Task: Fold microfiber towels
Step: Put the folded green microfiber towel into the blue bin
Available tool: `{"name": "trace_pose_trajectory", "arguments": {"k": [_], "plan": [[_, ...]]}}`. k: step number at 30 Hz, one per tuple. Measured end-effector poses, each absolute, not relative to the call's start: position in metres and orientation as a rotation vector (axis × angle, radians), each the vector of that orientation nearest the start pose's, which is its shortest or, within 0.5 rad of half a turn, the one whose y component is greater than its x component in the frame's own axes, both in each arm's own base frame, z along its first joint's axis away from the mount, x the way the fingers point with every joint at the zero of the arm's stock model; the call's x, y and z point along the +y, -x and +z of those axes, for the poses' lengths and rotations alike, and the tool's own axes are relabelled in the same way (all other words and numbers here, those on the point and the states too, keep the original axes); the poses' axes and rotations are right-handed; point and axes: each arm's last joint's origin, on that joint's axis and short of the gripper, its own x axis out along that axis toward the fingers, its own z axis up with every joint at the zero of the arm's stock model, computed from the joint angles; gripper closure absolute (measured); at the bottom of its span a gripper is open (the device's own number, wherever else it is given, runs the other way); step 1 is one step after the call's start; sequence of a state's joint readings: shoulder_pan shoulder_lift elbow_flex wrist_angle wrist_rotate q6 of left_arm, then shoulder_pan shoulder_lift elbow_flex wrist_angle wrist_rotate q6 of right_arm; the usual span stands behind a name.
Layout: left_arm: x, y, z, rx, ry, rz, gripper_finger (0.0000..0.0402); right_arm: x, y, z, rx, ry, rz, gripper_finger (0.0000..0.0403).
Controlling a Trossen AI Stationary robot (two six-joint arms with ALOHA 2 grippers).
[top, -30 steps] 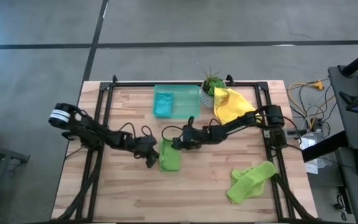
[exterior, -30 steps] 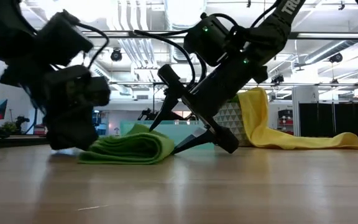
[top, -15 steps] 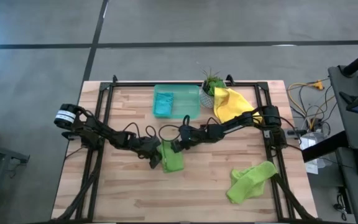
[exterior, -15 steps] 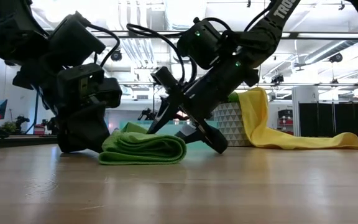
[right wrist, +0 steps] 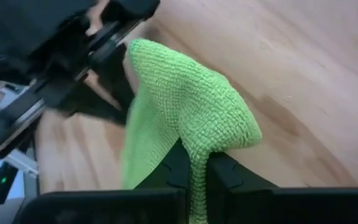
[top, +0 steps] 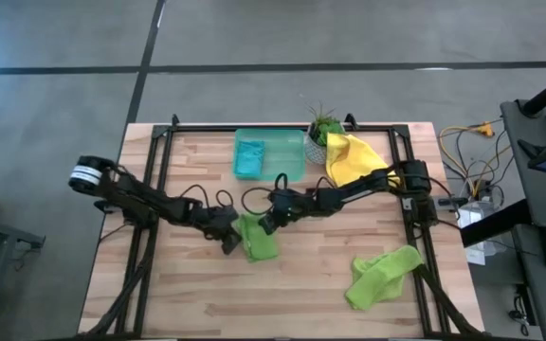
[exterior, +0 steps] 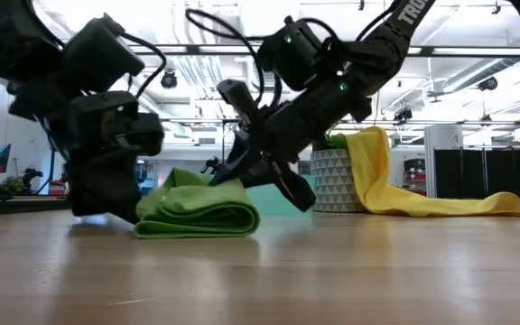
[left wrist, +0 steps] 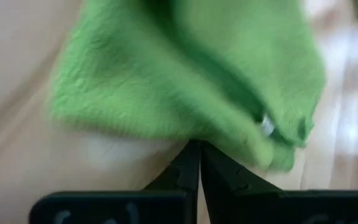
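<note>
A folded lime green towel [top: 259,239] [exterior: 197,215] lies mid-table between my two grippers. My right gripper [top: 266,224] [right wrist: 194,160] is shut on it at its far right end. My left gripper [top: 232,237] [left wrist: 196,148] is shut, with its tips at the towel's left edge. A second lime green towel [top: 382,275] lies crumpled near the right front. A yellow towel [top: 354,159] lies heaped at the back right. A teal-blue towel [top: 249,156] lies in the green tray [top: 287,142]. My left gripper's shut tips [left wrist: 195,155] meet the towel's left edge [left wrist: 166,134] low by the tabletop, coming slanting down from the table's left. Whether a layer is pinched between them, I cannot tell. My right gripper pinches a raised fold of the towel's upper layer [right wrist: 197,134] between its two fingers, coming slanting down from the table's right. The fold stands up in a peak above the fingers; the rest of the towel [exterior: 201,221] lies on the table.
A potted plant [top: 322,131] stands at the back beside the tray, against the yellow towel. Black frame rails [top: 164,161] run along the table's left, right and far sides. Bare wood lies along the near edge.
My right gripper has rolled about its own axis and shut, taking hold of the towel's upper layer and drawing it up a little. The towel slid slightly toward the table's right with my left gripper, then back toward the left.
</note>
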State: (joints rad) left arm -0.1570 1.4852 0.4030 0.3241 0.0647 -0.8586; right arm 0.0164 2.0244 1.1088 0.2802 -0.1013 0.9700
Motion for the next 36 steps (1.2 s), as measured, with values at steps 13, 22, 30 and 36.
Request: {"name": "trace_pose_trajectory", "arguments": {"k": [13, 22, 30, 36], "plan": [[-0.027, -0.178, 0.172, 0.740, 0.683, 0.251, 0.0402, -0.008, -0.403, 0.208, 0.470, -0.731, -0.234, 0.0393], [-0.023, -0.169, 0.186, 0.636, 0.679, 0.281, 0.0402, -0.067, -0.406, 0.254, 0.401, -0.640, -0.355, 0.0393], [-0.024, -0.173, 0.177, 0.687, 0.671, 0.303, 0.0402, -0.114, -0.400, 0.283, 0.370, -0.623, -0.432, 0.0393], [-0.025, -0.178, 0.172, 0.705, 0.669, 0.305, 0.0402, -0.138, -0.394, 0.281, 0.318, -0.717, -0.441, 0.0393]]}}
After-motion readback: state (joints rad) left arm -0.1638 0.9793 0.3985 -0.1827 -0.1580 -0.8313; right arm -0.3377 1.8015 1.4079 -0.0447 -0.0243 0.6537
